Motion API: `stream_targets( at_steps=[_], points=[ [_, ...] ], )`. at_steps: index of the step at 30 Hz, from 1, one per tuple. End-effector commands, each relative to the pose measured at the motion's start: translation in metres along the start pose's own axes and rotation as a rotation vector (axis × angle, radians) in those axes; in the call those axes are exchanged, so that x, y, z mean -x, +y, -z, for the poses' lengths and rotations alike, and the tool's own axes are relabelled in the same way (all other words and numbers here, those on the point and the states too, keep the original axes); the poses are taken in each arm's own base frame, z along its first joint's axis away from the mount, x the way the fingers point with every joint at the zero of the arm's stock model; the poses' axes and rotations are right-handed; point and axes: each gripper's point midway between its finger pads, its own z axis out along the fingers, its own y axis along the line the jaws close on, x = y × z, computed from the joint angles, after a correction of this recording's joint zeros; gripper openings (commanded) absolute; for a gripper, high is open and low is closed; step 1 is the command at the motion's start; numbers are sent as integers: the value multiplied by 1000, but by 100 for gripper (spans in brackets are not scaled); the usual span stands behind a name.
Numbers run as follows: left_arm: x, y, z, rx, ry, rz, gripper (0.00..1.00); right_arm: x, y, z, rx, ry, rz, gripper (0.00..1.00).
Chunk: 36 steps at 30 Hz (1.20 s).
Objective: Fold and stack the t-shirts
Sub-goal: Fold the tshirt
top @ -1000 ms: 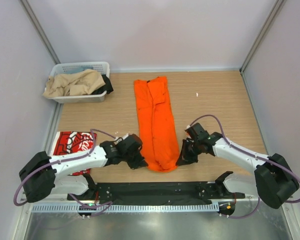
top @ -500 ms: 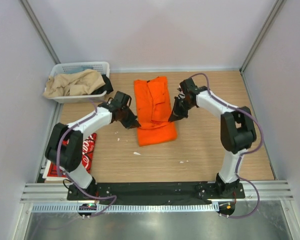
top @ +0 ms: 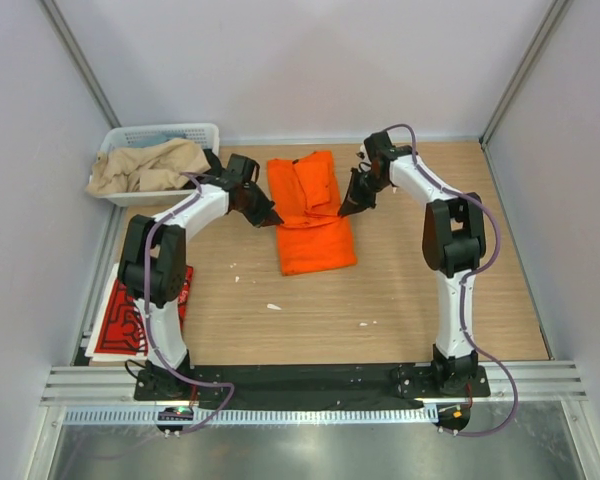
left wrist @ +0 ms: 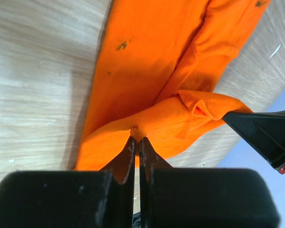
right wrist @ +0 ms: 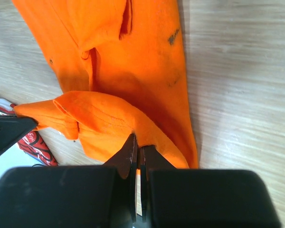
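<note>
The orange t-shirt [top: 315, 235] lies mid-table, its near third doubled back over its middle. My left gripper [top: 267, 217] is shut on the folded hem at the shirt's left side, and the left wrist view shows the fingertips [left wrist: 138, 139] pinching orange cloth [left wrist: 147, 61]. My right gripper [top: 346, 208] is shut on the hem at the right side, with cloth [right wrist: 133, 61] nipped at its tips [right wrist: 138, 142]. Both lifted corners hang a little above the layer below. The red t-shirt [top: 120, 320] with white lettering lies flat at the left table edge, partly under the left arm.
A white slatted basket [top: 165, 132] stands at the back left, with beige cloth [top: 145, 165] and something dark in it. Small white scraps [top: 273, 306] lie on the wooden table in front of the orange shirt. Grey walls close in both sides and the back.
Both grippers have carried the orange shirt's near end away from the arm bases to the far half, folding the long strip to about two thirds of its length. The red shirt is now more uncovered.
</note>
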Motion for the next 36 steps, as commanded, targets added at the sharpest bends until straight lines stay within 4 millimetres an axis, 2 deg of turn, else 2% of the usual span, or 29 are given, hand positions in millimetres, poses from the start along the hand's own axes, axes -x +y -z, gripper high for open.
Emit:
stream_targets(
  at_steps=[1, 8, 13, 17, 18, 19, 20, 21, 24, 25, 27, 28, 29, 30, 32, 35, 36],
  points=[
    [8, -8, 1, -32, 21, -10, 0, 7, 13, -2, 52, 9, 14, 1],
    [14, 3, -8, -7, 23, 6, 0, 12, 16, -11, 86, 16, 13, 1],
    [17, 3, -19, -14, 41, -12, 2, 26, 16, -13, 101, -22, -12, 5],
    [33, 3, -16, 11, -18, -60, 29, 40, 18, -13, 120, -64, -10, 26],
    [35, 5, -10, 31, -42, -74, 35, 43, 17, -10, 112, -75, -3, 34],
    [40, -1, 3, 20, -82, -109, 42, 50, 15, -5, 82, -107, 12, 38],
    [45, 1, 10, 36, -125, -119, 45, 49, 13, 1, 55, -113, 23, 43],
    [47, -6, 24, 18, -157, -150, 49, 51, 9, 14, 17, -149, 45, 51],
    [37, -14, 35, -10, -170, -201, 45, 38, 19, 24, 33, -174, 75, 58],
    [26, -21, 34, -33, -151, -222, 39, 24, 22, 28, 45, -169, 66, 57],
    [5, -28, 29, -92, -91, -236, 34, 15, 37, 25, 99, -184, 80, 55],
    [-10, -27, 22, -93, -57, -247, 27, 1, 32, 16, 102, -157, 47, 52],
    [-18, -28, 16, -103, -33, -240, 24, 1, 41, 17, 136, -177, 57, 46],
    [-25, -36, 13, -149, -14, -249, 22, -4, 42, 13, 144, -168, 52, 38],
    [-40, -33, 1, -155, 28, -241, 18, -16, 44, 2, 149, -141, 51, 33],
    [-50, -34, -16, -176, 73, -221, 16, -19, 41, -14, 143, -139, 10, 13],
    [-50, -33, -25, -176, 80, -210, 15, -20, 40, -19, 144, -135, -3, 2]
  ],
)
